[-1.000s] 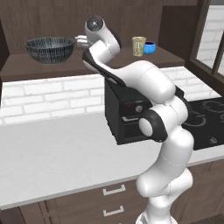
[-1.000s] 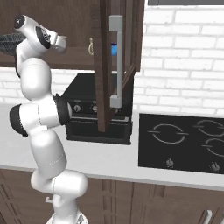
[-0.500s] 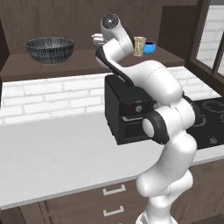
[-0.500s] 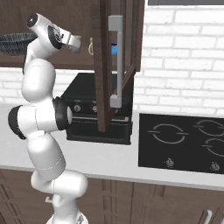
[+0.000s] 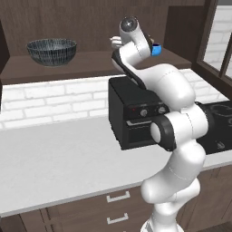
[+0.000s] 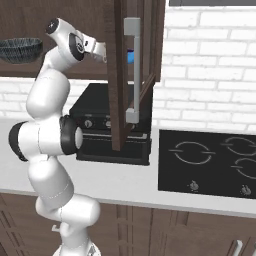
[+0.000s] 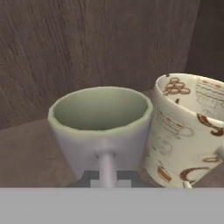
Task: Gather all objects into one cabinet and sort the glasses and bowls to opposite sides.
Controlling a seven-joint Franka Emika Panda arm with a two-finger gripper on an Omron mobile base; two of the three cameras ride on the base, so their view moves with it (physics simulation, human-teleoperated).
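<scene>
Grey cup (image 7: pixel 101 127) between closed fingers (image 7: pixel 105 166)

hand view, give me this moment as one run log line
hand: shut on grey cup | beige cup: right beside it | big bowl: shelf, far left | blue bowl: behind arm

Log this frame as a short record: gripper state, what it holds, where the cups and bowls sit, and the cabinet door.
gripper: shut on the grey cup, held by its handle
beige cup: patterned, right beside the grey cup in the hand view
large bowl: on the cabinet shelf, left end
blue bowl: shelf's right end, partly behind the arm
cabinet door: open, bar handle facing out
</scene>
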